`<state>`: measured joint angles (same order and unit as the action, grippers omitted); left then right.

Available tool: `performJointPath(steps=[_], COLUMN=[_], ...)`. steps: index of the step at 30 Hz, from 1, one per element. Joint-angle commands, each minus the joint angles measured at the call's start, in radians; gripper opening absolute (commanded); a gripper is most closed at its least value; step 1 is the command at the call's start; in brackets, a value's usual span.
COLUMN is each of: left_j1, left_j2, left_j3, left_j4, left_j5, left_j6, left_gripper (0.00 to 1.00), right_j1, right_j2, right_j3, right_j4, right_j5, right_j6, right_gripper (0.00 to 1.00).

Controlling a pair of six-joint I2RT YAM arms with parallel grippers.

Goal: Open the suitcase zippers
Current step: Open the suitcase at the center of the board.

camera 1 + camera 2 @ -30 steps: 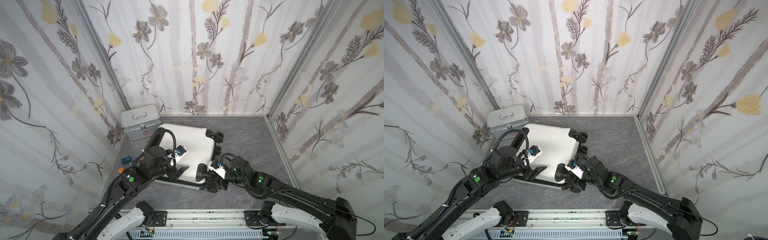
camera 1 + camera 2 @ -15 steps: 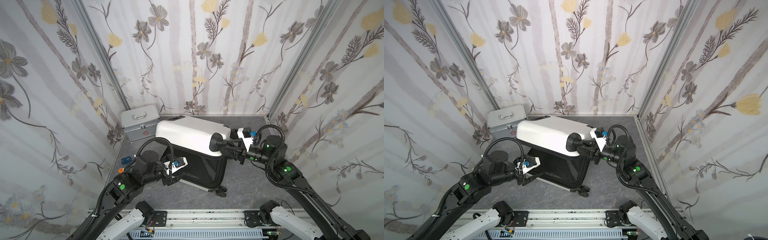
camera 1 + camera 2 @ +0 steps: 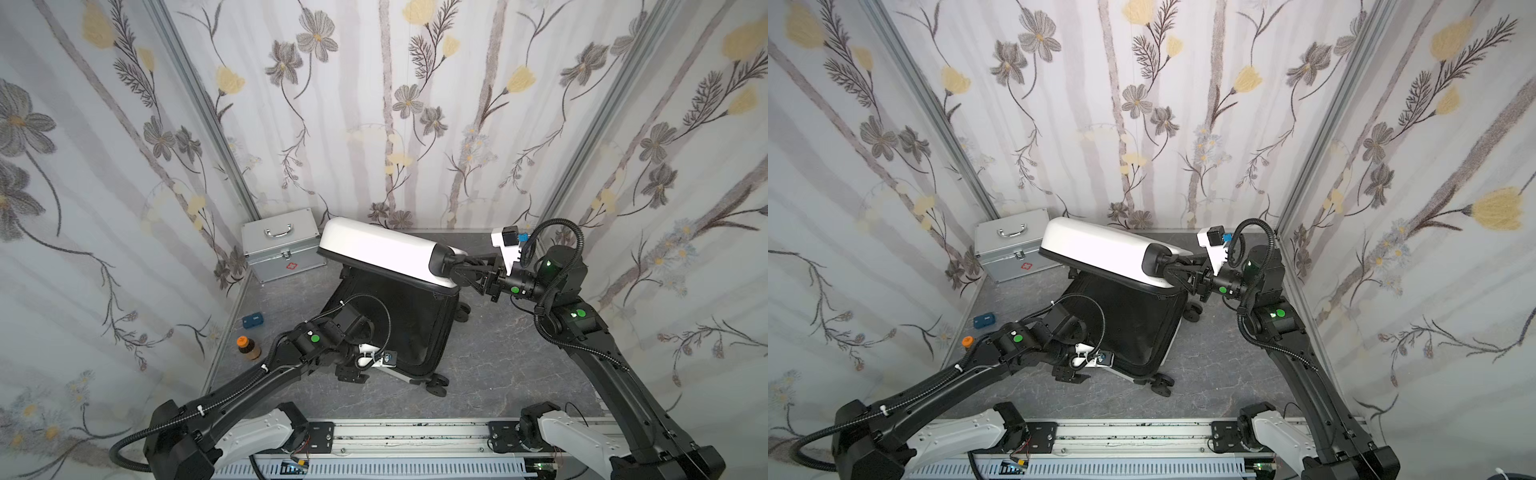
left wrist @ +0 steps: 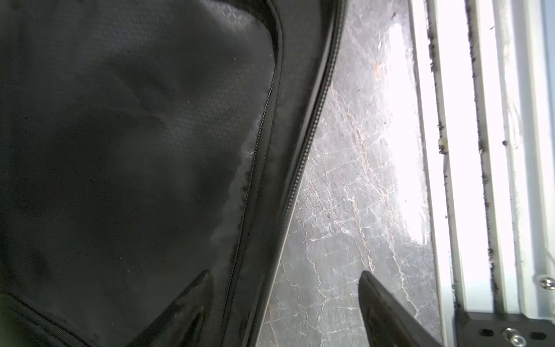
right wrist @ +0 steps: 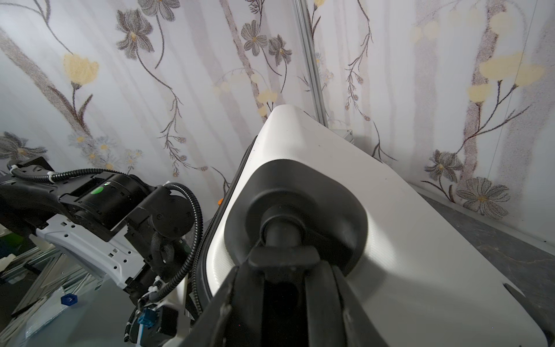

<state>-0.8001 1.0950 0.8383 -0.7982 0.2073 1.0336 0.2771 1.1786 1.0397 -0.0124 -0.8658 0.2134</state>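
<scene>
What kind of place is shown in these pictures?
Probably a robot test booth dressed as a room: flowered wallpaper panels set in bare aluminium posts, a marbled grey floor, and two arms mounted on a metal rail.

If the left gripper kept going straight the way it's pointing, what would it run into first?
Probably the zipper on the rim of the suitcase, which in the wrist view runs ahead between the jaws of the open left gripper. Beside it lies floor. Depth is unclear.
</scene>
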Motion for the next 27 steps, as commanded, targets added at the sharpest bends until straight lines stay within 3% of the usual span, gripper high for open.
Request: performJointPath(steps=[1, 4, 6, 9, 12, 15, 17, 23, 27], left_j1=[-0.008, -0.012, -0.017, -0.042, -0.098, -0.177, -0.223, -0.328, -0.358], left_j2=[0.064, 0.141, 0.200, 0.250, 0.239, 0.196, 0.176, 0.176, 0.212], left_j3=[-0.001, -0.012, -0.014, 0.009, 0.038, 0.060, 0.065, 0.057, 0.039], left_j4=[0.067, 0.130, 0.175, 0.166, 0.120, 0.077, 0.055, 0.077, 0.179], left_j5=[-0.029, -0.042, -0.058, -0.054, -0.027, 0.007, 0.031, 0.018, -0.068], left_j6=[0.039, 0.031, 0.020, -0.003, -0.052, -0.140, -0.189, -0.320, -0.444], left_gripper=[0.75, 0.70, 0.61, 0.29, 0.11, 0.07, 0.05, 0.04, 0.03], right_j1=[-0.023, -0.052, -0.070, -0.111, -0.158, -0.188, -0.208, -0.233, -0.231], right_j2=[0.008, 0.027, 0.043, 0.062, 0.089, 0.130, 0.193, 0.491, 0.663], right_j3=[0.016, 0.025, 0.031, 0.031, 0.035, 0.032, 0.048, 0.209, 0.313], right_j4=[0.203, 0.223, 0.231, 0.280, 0.315, 0.330, 0.381, 0.469, 0.510], right_j5=[-0.069, -0.072, -0.068, -0.023, 0.160, 0.403, 0.465, 0.521, 0.516], right_j6=[0.058, 0.105, 0.122, 0.193, 0.265, 0.327, 0.361, 0.487, 0.551], right_gripper=[0.00, 0.00, 0.00, 0.00, 0.00, 0.00, 0.00, 0.00, 0.00])
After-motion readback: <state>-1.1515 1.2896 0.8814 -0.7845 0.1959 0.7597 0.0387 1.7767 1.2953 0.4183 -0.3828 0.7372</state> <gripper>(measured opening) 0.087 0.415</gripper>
